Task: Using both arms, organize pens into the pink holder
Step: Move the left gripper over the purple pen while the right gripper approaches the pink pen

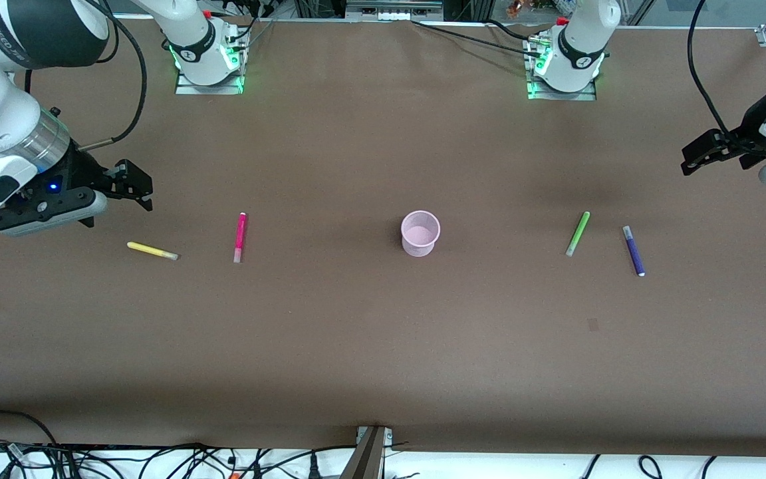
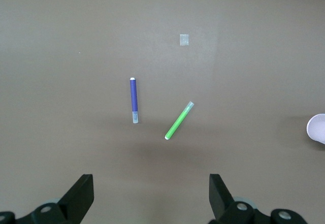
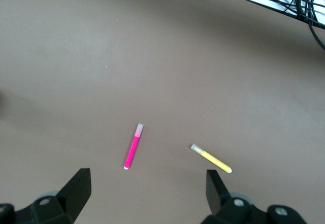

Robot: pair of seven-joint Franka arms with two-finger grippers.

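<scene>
The pink holder (image 1: 420,233) stands upright and empty at the table's middle; its rim also shows in the left wrist view (image 2: 317,128). The yellow pen (image 1: 151,251) (image 3: 211,158) and magenta pen (image 1: 240,237) (image 3: 133,147) lie toward the right arm's end. The green pen (image 1: 578,233) (image 2: 179,121) and purple pen (image 1: 634,250) (image 2: 134,100) lie toward the left arm's end. My right gripper (image 1: 135,188) (image 3: 147,193) is open and empty, up over the table beside the yellow pen. My left gripper (image 1: 697,154) (image 2: 151,196) is open and empty, over the table's end beside the purple pen.
The two arm bases (image 1: 209,63) (image 1: 564,66) stand on the table, farthest from the front camera. A small pale patch (image 1: 593,324) (image 2: 185,40) marks the brown table surface. A bracket (image 1: 371,452) and loose cables (image 1: 157,459) lie along the table's near edge.
</scene>
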